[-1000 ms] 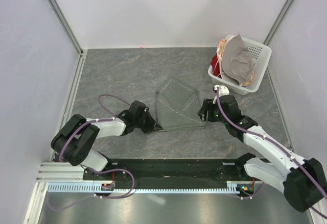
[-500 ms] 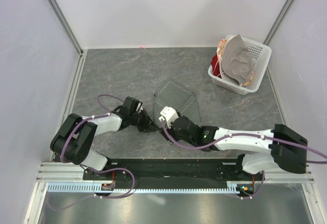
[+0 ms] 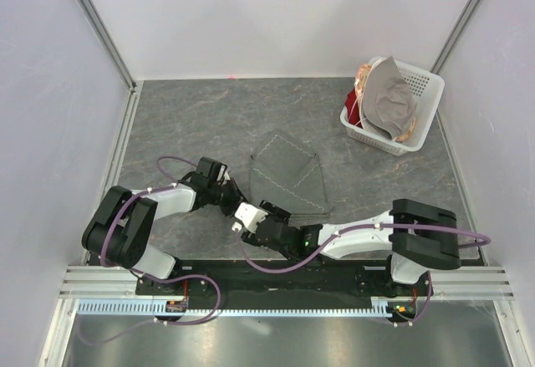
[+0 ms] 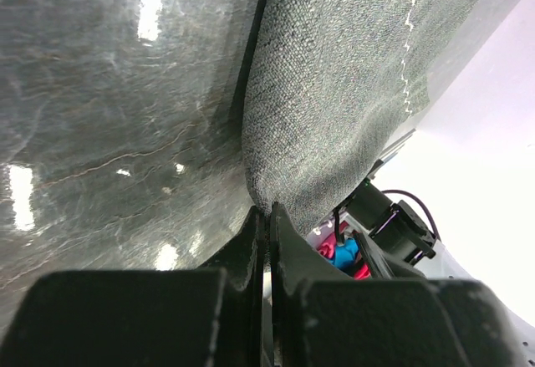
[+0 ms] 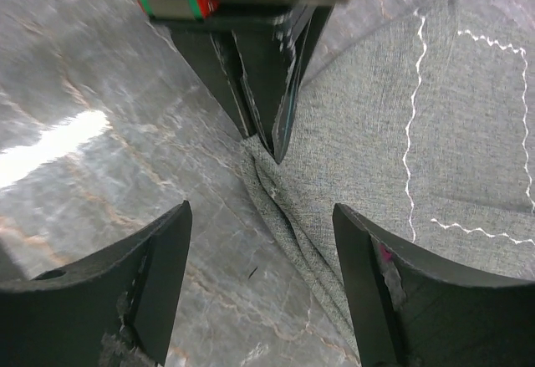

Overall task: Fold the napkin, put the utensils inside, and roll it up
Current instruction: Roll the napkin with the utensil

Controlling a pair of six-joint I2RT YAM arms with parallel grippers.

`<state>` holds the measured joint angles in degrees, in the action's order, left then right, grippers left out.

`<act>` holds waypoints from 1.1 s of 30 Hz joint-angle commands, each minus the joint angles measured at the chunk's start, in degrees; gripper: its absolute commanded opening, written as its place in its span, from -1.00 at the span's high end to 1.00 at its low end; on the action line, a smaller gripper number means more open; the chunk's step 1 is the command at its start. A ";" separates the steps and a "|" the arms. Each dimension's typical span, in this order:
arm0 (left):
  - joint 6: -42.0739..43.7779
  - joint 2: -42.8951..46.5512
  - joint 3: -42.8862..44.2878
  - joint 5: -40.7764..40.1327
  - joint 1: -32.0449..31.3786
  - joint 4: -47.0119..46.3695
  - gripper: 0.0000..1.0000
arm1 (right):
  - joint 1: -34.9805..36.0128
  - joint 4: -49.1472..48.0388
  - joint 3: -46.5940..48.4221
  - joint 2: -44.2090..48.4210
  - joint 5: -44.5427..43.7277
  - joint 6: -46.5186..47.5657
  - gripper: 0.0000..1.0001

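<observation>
While the right arm stretches leftward low along the near edge, the right hand [image 3: 241, 218] spread wide just short of the napkin's [image 3: 288, 179] near-left corner, the left hand [image 3: 235, 205] pinches that corner tight. Napkin lies folded mid-way across the bench [image 3: 184, 124], dark grey-green, pale zigzag stitching on top.

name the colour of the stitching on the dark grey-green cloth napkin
White zigzag stitching on the napkin, clearest in the right wrist view.

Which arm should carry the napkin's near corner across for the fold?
Right. The left hand is shut on a corner of the napkin; the right hand hangs open beside it, reaching to take that corner over.
</observation>
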<state>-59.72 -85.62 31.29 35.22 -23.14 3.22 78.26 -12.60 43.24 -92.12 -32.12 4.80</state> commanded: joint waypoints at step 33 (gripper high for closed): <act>12.78 0.63 2.46 4.68 5.29 3.28 0.71 | -4.33 -1.65 -1.06 -9.49 -8.77 3.99 0.61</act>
<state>-52.60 -85.62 31.62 38.13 -18.22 6.33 75.92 -13.10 42.28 -101.51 -47.37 4.49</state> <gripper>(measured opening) 0.041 0.240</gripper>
